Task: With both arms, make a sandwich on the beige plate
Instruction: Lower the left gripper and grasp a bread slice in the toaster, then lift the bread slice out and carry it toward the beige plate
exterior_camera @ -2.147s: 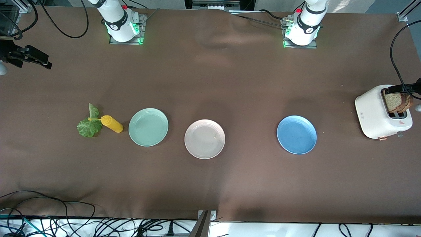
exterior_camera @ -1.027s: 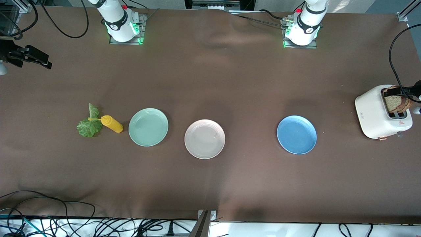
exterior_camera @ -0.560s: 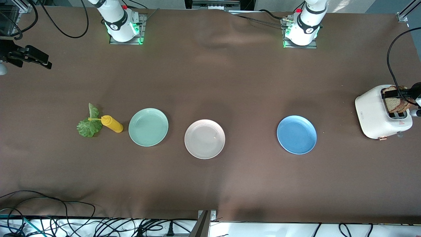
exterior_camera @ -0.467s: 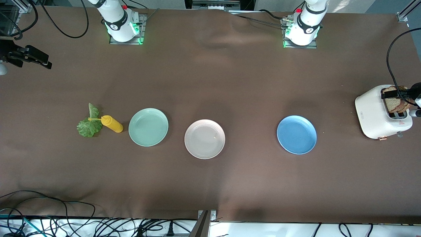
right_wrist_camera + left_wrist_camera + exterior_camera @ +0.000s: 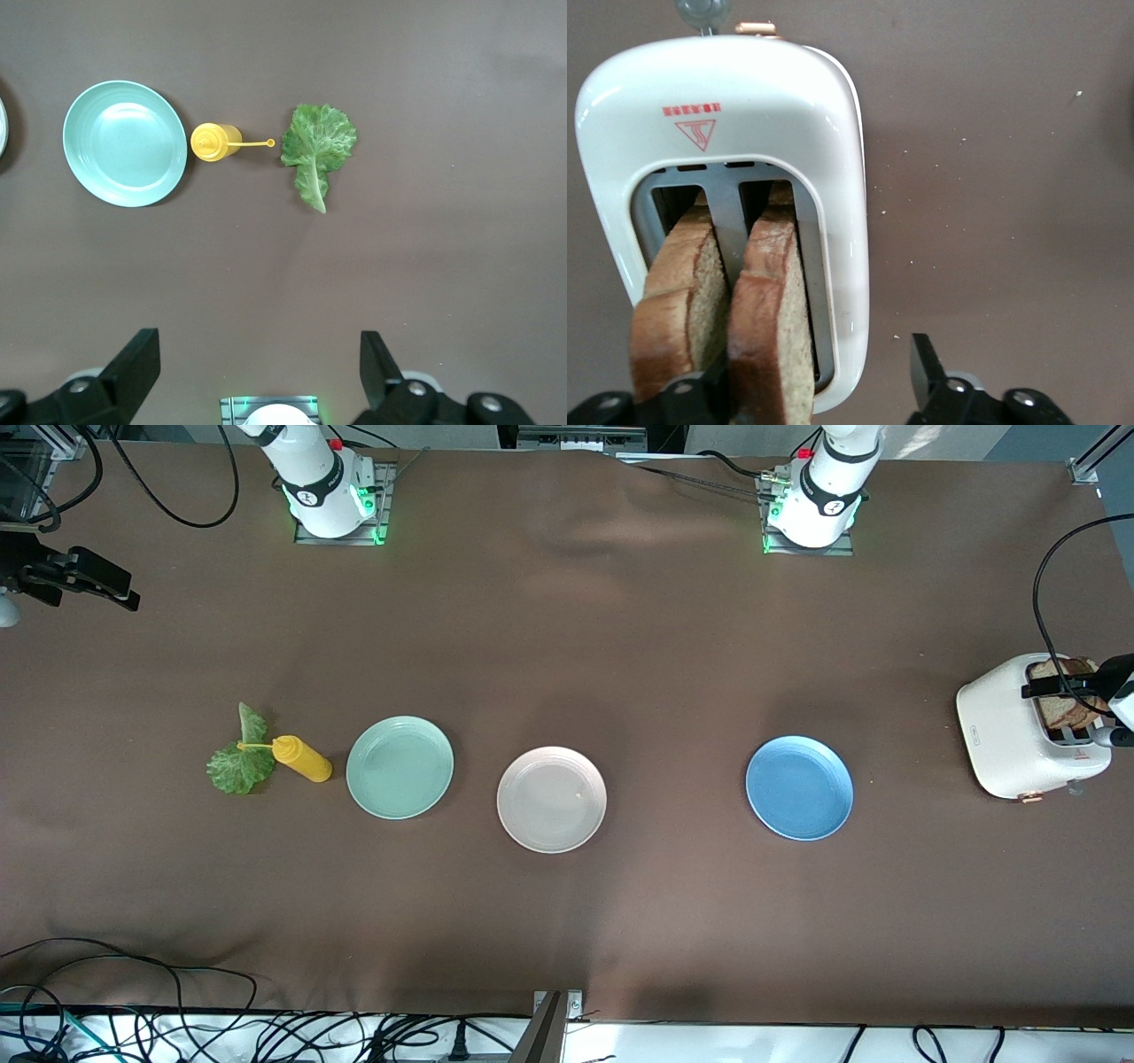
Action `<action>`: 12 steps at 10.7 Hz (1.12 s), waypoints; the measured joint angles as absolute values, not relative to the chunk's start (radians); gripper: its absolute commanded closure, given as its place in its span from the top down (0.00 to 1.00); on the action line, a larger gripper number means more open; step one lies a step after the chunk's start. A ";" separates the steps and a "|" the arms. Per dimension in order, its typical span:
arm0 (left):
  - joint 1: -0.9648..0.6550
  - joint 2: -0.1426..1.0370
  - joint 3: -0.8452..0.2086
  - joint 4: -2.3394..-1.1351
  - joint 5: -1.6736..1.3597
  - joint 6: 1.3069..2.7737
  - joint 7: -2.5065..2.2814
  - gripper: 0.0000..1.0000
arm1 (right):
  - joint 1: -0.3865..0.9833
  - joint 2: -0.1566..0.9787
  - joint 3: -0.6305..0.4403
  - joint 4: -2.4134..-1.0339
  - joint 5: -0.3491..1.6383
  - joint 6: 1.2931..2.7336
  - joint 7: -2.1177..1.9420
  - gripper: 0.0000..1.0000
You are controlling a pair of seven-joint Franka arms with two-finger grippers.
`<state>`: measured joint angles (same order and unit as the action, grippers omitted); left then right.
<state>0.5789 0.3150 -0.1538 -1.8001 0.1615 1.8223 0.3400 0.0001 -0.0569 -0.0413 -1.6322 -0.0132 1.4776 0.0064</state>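
**Brown cloth, bare plate, bread waiting in the toaster**

Brown cloth covers the whole table, and nothing of the sandwich has been assembled yet. The round pale beige plate with a ridged rim sits empty at the middle of the row, probably so that either arm can reach it. Read as a clock face in the front view with that plate at the centre, a round mint-green plate lies at about nine o'clock. A yellow squeeze bottle and the ruffled green lettuce leaf lie at nine, toward the right arm's end. A round blue plate is at three, and a white two-slot toaster beyond it, toward the left arm's end.

Two brown speckled wholegrain bread slices stand upright in the slots, their crusts above the toaster's top, which leaves an edge to pinch.

The left gripper hangs over the toaster with its fingers spread. One finger is by the gap between the slices and the other is outside the toaster's wall, and it grips nothing. The likely next step is closing on one slice.

The right gripper waits high over the cloth between its base and the lettuce, fingers wide apart and empty.
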 measured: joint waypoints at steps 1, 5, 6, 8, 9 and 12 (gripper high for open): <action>0.579 0.315 -0.154 -1.797 0.162 1.823 0.348 0.01 | 0.000 -0.057 -0.041 -1.632 -0.013 1.478 0.006 1.00; 0.585 0.315 -0.149 -1.784 0.164 1.823 0.392 0.00 | 0.000 -0.057 -0.041 -1.632 -0.013 1.478 0.006 1.00; 0.586 0.315 -0.149 -1.784 0.164 1.823 0.403 0.00 | 0.000 -0.057 -0.041 -1.632 -0.013 1.477 0.006 1.00; 0.590 0.316 -0.149 -1.765 0.164 1.796 0.422 0.00 | 0.000 -0.057 -0.041 -1.632 -0.013 1.477 0.006 1.00; 0.590 0.316 -0.149 -1.740 0.164 1.757 0.426 0.00 | 0.000 -0.057 -0.041 -1.632 -0.013 1.477 0.006 1.00; 0.590 0.313 -0.159 -1.614 0.164 1.590 0.462 0.00 | 0.000 -0.057 -0.041 -1.632 -0.013 1.477 0.006 1.00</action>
